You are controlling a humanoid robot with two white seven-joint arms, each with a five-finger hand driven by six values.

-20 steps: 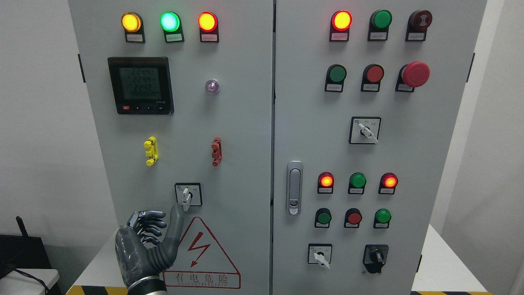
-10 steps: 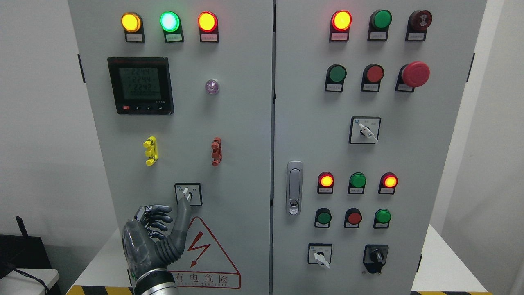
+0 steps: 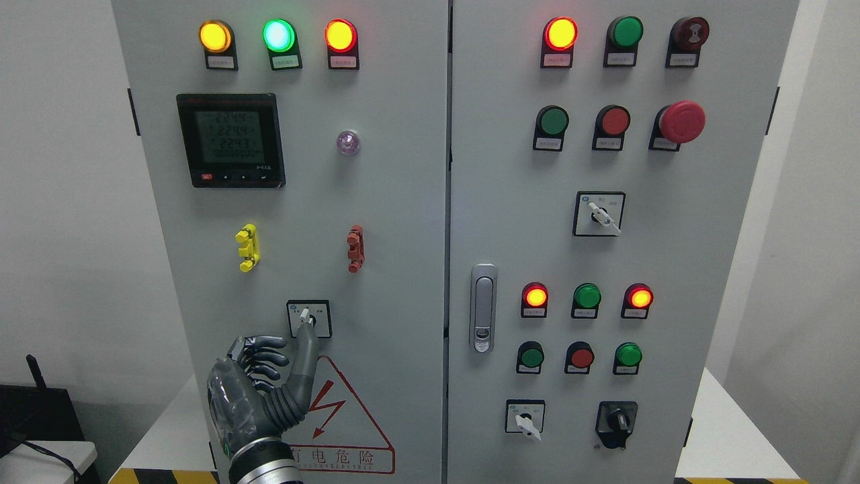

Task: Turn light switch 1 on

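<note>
The small rotary switch (image 3: 308,313), a white lever on a black-framed square plate, sits low on the left cabinet door (image 3: 390,222). My left hand (image 3: 269,386) comes up from the bottom edge just below it. Its extended thumb (image 3: 308,343) touches the lower end of the lever and hides it. The other fingers (image 3: 263,356) are curled to the left of the switch and hold nothing. The right hand is out of view.
A red and white hazard triangle (image 3: 336,410) sits under the switch. Yellow (image 3: 247,247) and red (image 3: 355,249) clips are above it, then a digital meter (image 3: 231,140) and lit lamps. The right door carries a latch (image 3: 483,307), buttons, an emergency stop (image 3: 681,122) and more rotary switches.
My left hand has moved right and slightly up. Its thumb has gone from beside the lever to pressing on it, and the lever has not visibly turned.
</note>
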